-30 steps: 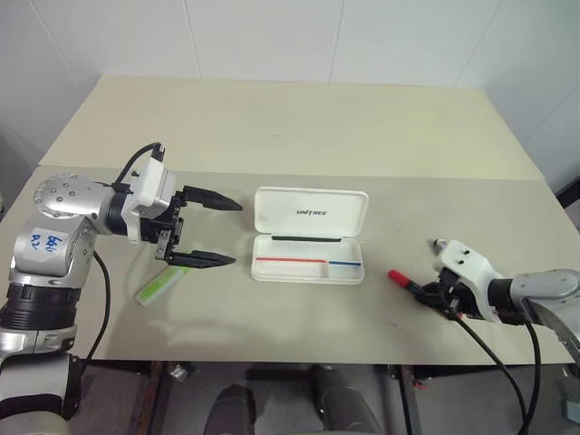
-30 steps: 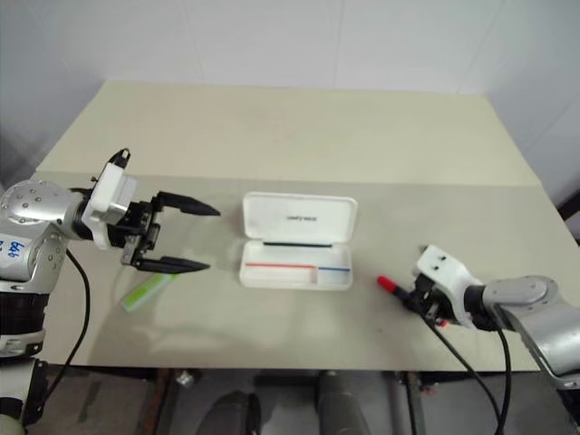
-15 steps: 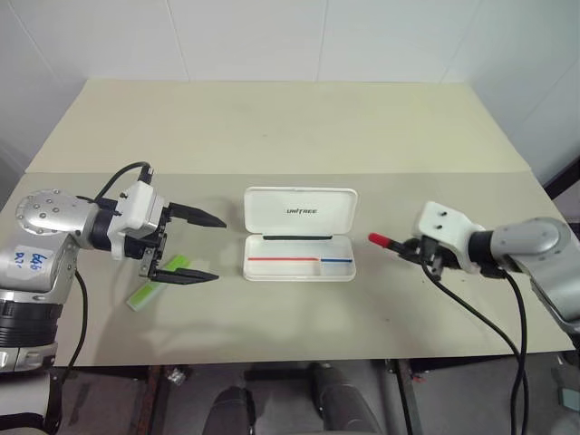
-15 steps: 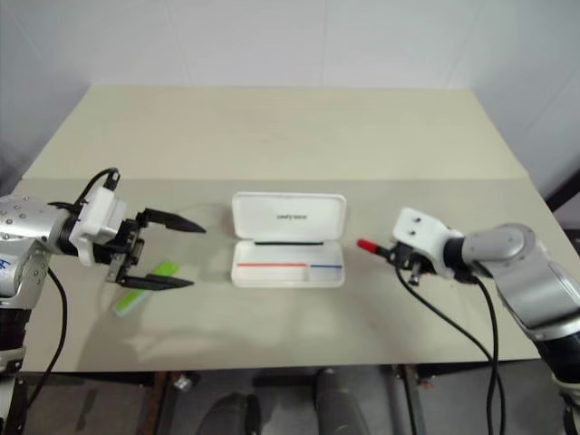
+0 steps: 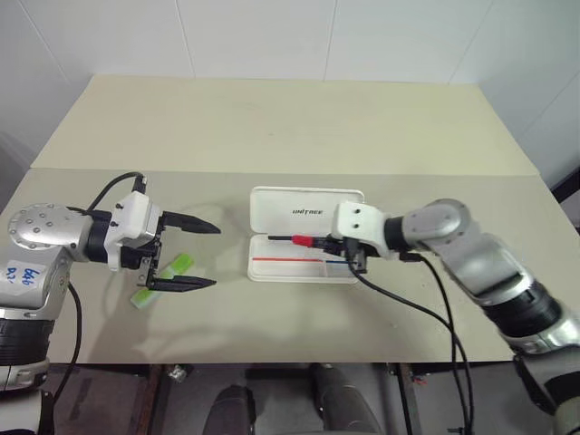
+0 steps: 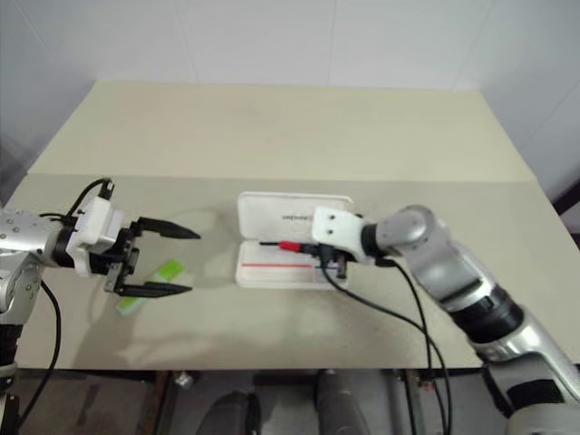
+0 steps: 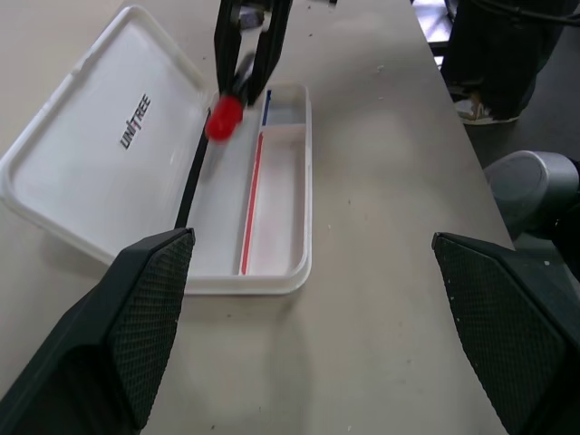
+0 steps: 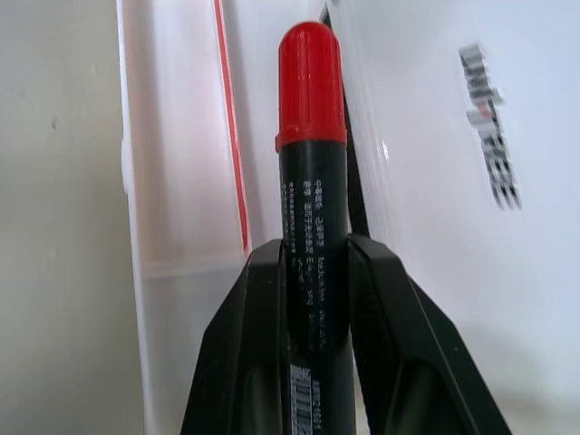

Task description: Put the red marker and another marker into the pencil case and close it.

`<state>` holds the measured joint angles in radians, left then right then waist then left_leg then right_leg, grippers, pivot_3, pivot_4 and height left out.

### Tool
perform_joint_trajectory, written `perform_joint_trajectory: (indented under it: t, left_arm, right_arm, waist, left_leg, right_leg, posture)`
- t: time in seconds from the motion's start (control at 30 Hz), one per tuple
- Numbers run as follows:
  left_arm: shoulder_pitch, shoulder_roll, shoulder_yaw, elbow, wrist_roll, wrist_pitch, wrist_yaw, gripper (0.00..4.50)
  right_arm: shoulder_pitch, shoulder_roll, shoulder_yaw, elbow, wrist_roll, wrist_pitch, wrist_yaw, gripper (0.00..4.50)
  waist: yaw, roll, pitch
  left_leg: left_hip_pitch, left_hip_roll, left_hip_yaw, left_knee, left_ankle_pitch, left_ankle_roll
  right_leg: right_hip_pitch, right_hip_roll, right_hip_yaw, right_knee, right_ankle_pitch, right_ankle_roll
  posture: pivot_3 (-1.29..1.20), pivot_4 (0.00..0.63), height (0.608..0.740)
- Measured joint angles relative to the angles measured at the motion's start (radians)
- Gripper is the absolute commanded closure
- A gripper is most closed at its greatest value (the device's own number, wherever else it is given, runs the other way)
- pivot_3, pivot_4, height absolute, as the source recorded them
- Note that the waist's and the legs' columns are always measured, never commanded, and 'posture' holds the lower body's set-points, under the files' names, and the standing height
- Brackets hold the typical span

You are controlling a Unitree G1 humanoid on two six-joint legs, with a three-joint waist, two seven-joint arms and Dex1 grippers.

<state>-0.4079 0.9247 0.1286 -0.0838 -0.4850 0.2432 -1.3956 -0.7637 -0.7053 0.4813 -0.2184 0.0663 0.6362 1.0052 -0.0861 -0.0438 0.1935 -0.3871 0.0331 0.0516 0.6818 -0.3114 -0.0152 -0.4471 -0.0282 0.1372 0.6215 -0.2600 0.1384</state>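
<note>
The white pencil case (image 5: 281, 208) lies open mid-table, its lid flat behind the tray with red and blue stripes. My right gripper (image 5: 333, 245) is shut on the red marker (image 5: 304, 241), holding it just over the tray's back edge near the hinge. The red cap points toward the case's left end; in the right wrist view the black barrel (image 8: 313, 163) sits clamped between both fingers. The green highlighter, the other marker (image 5: 168, 275), lies on the table left of the case. My left gripper (image 5: 215, 256) hovers above it, open and empty, its lower finger crossing the highlighter.
A black cable (image 5: 408, 304) hangs from my right wrist across the table's front edge. A seam (image 5: 272, 170) splits the near table from the far one. Bare tabletop lies right of the case.
My right gripper carried the red marker leftward from the table's right side to above the open case, rolling as it went. My left gripper barely shifted. The camera view also moved.
</note>
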Motion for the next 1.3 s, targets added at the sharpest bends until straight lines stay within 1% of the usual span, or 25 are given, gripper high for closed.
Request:
perform_joint_trajectory:
  t: [0.2,0.33,0.37,0.43,0.53,0.57,0.7,0.87,0.93,1.03,1.1,1.13,1.2,1.3]
  left_arm:
    - [0.024,0.000,0.016,-0.028,0.000,0.019,0.024,0.00]
    - [0.038,0.000,0.019,-0.058,-0.003,0.032,0.040,0.00]
    - [0.039,0.000,0.019,-0.063,-0.004,0.034,0.041,0.00]
    - [0.039,0.000,0.020,-0.063,-0.005,0.039,0.045,0.00]
    - [0.039,0.000,0.020,-0.063,-0.005,0.042,0.048,0.00]
    - [0.039,0.000,0.020,-0.063,-0.005,0.042,0.049,0.00]
    - [0.039,0.000,0.020,-0.063,-0.005,0.042,0.051,0.00]
    - [0.039,0.001,0.020,-0.065,-0.005,0.043,0.053,0.00]
    - [0.039,0.016,0.019,-0.064,0.001,0.043,0.051,0.00]
    - [0.039,0.055,0.017,-0.059,0.034,0.039,0.057,0.00]
    - [0.045,0.087,0.012,-0.057,0.079,0.045,0.086,0.00]
    - [0.060,0.111,0.012,-0.058,0.106,0.063,0.111,0.00]
    - [0.075,0.127,0.009,-0.060,0.142,0.112,0.157,0.00]
    - [0.115,0.170,0.011,-0.086,0.177,0.243,0.239,0.00]
  right_arm:
    - [-0.042,0.093,0.035,0.100,-0.065,-0.050,-0.001,3.93]
    - [-0.058,0.129,0.040,0.151,-0.105,-0.098,0.001,3.93]
    - [-0.058,0.132,0.044,0.157,-0.109,-0.109,0.004,3.20]
    - [-0.058,0.140,0.047,0.168,-0.119,-0.118,0.010,2.66]
    - [-0.057,0.142,0.046,0.172,-0.127,-0.132,0.020,1.55]
    - [-0.058,0.142,0.041,0.172,-0.127,-0.135,0.020,1.29]
    - [-0.058,0.147,0.017,0.166,-0.109,-0.116,0.040,1.29]
    - [-0.057,0.163,-0.076,0.062,0.017,-0.020,0.081,1.29]
    - [-0.051,0.164,-0.122,0.020,0.080,0.003,0.095,1.29]
    - [-0.024,0.158,-0.179,-0.029,0.150,0.014,0.113,0.73]
    - [0.039,0.134,-0.232,-0.057,0.212,-0.008,0.147,0.03]
    - [0.071,0.125,-0.264,-0.062,0.247,-0.025,0.165,0.03]
    - [0.102,0.113,-0.311,-0.072,0.294,-0.041,0.181,0.03]
    - [0.118,0.092,-0.401,-0.093,0.368,-0.050,0.188,0.03]
  waist:
    - [-0.001,0.000,0.000]
    - [-0.002,0.000,0.000]
    - [-0.002,0.000,0.000]
    - [-0.001,0.000,0.000]
    - [-0.001,0.000,0.000]
    - [-0.002,0.000,0.000]
    - [-0.002,0.000,0.000]
    - [-0.001,0.000,0.000]
    - [0.000,0.000,0.000]
    - [0.000,0.000,0.000]
    - [0.001,0.000,0.000]
    - [0.001,0.000,0.000]
    - [0.001,0.001,0.000]
    - [-0.003,0.001,0.001]
  left_leg:
    - [0.000,0.000,-0.001,0.000,0.000,0.000]
    - [0.000,0.000,-0.001,0.000,0.000,0.000]
    - [0.000,0.000,-0.002,0.000,0.000,0.000]
    - [0.000,0.000,-0.002,0.000,0.000,0.000]
    - [0.000,0.000,-0.002,0.000,0.000,0.000]
    - [0.000,0.000,-0.002,0.000,0.000,0.000]
    - [0.000,0.000,-0.003,0.000,0.000,0.000]
    - [0.000,0.001,-0.005,0.000,0.000,0.000]
    - [0.000,0.001,-0.006,0.000,0.000,0.000]
    - [0.000,0.001,-0.006,0.000,0.000,0.000]
    - [0.000,0.001,-0.008,-0.001,0.000,0.000]
    - [-0.001,0.001,-0.008,-0.001,0.000,0.000]
    - [-0.001,0.001,-0.008,-0.001,0.000,0.000]
    - [0.000,0.001,-0.008,-0.001,0.000,0.000]
  right_leg:
    - [0.000,0.000,-0.001,0.001,0.000,0.000]
    - [0.000,0.000,-0.003,0.001,0.000,-0.001]
    - [0.000,0.000,-0.003,0.000,0.000,-0.001]
    - [0.000,-0.001,-0.004,0.000,-0.001,-0.001]
    - [0.000,-0.001,-0.004,0.001,-0.001,-0.001]
    - [0.000,-0.001,-0.004,0.001,-0.001,-0.001]
    - [0.000,-0.001,-0.005,0.001,-0.001,-0.002]
    - [0.000,-0.001,-0.006,0.002,-0.001,-0.002]
    - [0.001,-0.001,-0.007,0.001,-0.001,-0.002]
    - [0.001,-0.001,-0.008,0.001,-0.002,-0.003]
    - [0.002,-0.001,-0.009,0.000,-0.002,-0.003]
    - [0.002,-0.001,-0.010,0.000,-0.002,-0.003]
    - [0.002,-0.001,-0.010,0.000,-0.002,-0.003]
    - [0.002,-0.001,-0.010,0.001,-0.002,-0.004]
  posture:
    - [0.00,0.150,0.740]
    - [0.00,0.150,0.740]
    - [0.00,0.150,0.740]
    - [0.00,0.150,0.740]
    - [0.00,0.150,0.740]
    - [0.00,0.150,0.740]
    - [0.00,0.150,0.740]
    - [0.00,0.150,0.740]
    - [0.00,0.150,0.740]
    - [0.00,0.150,0.740]
    - [0.00,0.150,0.740]
    - [0.00,0.150,0.740]
    - [0.00,0.150,0.740]
    - [0.00,0.150,0.740]
